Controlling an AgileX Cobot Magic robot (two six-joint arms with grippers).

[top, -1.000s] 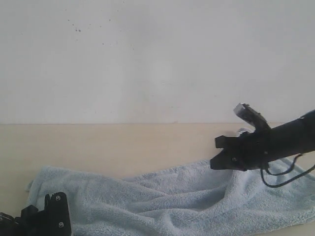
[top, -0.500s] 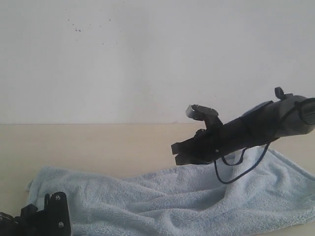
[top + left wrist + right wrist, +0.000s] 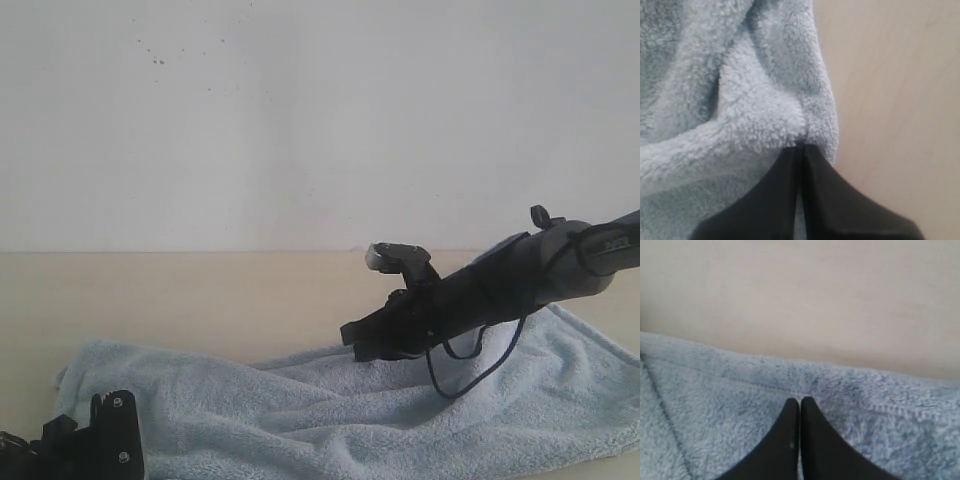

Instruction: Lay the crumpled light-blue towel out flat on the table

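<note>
The light-blue towel lies rumpled across the front of the beige table, stretching from far left to the right edge. My left gripper sits at the towel's near-left end. In the left wrist view the left gripper is shut, pinching a puckered edge of the towel beside bare table. My right gripper reaches in from the right to the towel's far edge at mid-table. It is shut, tips together just over the towel near its hem, holding nothing.
A white wall rises behind the table's far edge. Bare table runs beyond the towel's far hem. A black cable hangs from the right arm above the cloth.
The right arm swung left from the towel's right part to mid-table, lifting, then dipping slightly. The towel's right side now shows uncovered. The left gripper has not moved.
</note>
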